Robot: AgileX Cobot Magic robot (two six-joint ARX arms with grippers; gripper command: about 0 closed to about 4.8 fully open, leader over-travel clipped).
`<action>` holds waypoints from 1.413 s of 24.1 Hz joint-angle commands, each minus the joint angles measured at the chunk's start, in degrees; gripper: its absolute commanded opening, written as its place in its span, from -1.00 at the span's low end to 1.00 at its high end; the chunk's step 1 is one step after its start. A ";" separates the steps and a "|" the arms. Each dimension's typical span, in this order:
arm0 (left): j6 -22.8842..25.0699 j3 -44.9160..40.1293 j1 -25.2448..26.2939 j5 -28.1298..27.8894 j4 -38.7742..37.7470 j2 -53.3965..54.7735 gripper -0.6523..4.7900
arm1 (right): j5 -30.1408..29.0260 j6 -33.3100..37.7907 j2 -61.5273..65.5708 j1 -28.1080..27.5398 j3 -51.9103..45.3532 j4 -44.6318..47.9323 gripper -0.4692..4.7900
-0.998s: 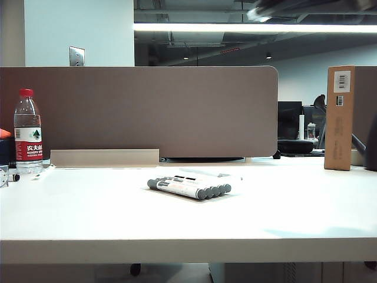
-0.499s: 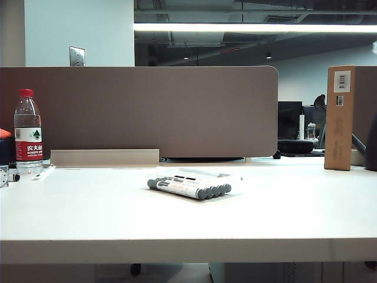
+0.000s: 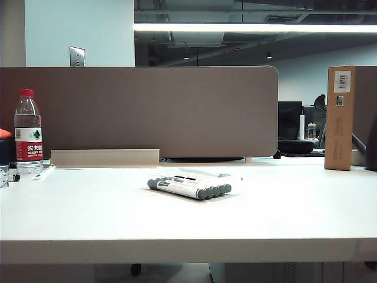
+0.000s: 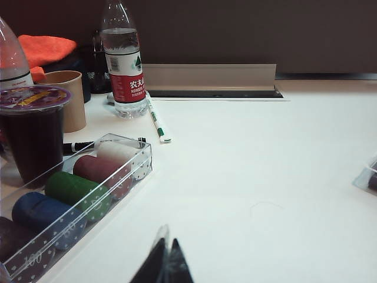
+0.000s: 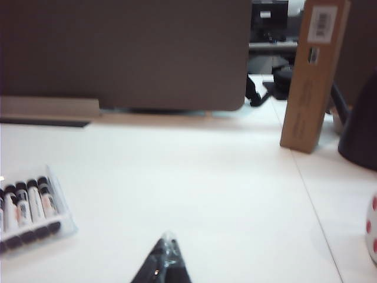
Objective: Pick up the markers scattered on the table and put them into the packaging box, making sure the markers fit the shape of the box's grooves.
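Your markers (image 3: 189, 187) sit side by side mid-bench (image 3: 283, 218), white barrels, grey caps, orange-and-black print, snug in the clear packaging box (image 5: 63, 221), which you can barely see. Your left tool (image 4: 164, 266) has its tips pressed together low over the bench near a chip tray (image 4: 112, 177); your right tool (image 5: 164, 263) is pinched shut too, holding nothing.
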 commanded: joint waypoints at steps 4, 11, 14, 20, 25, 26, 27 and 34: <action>0.46 0.24 0.02 0.04 0.35 0.02 -0.75 | 0.15 -0.15 -0.04 -0.83 -0.26 -0.81 -0.84; 0.46 0.24 0.02 0.04 0.33 0.02 -0.75 | 0.28 -0.15 -0.04 -0.83 -0.26 -1.27 -0.84; 0.46 0.24 0.02 0.04 0.33 0.02 -0.75 | 6.75 1.42 -0.04 -0.87 -0.26 -2.01 -0.84; 0.46 0.24 0.02 0.04 0.33 0.02 -0.75 | 8.48 1.77 -0.04 -0.81 -0.26 -1.79 -0.84; 0.46 0.26 0.02 0.04 0.33 0.02 -0.75 | 8.59 1.55 -0.04 -0.76 -0.26 -2.10 -0.84; 0.46 0.24 0.02 0.04 0.33 0.02 -0.75 | 8.57 1.57 -0.04 -0.79 -0.26 -2.10 -0.84; 0.46 0.24 0.02 0.04 0.33 0.02 -0.75 | 8.57 1.55 -0.04 -0.76 -0.26 -2.10 -0.84; 0.46 0.24 0.02 0.04 0.33 0.02 -0.75 | 8.57 1.55 -0.04 -0.76 -0.26 -2.10 -0.84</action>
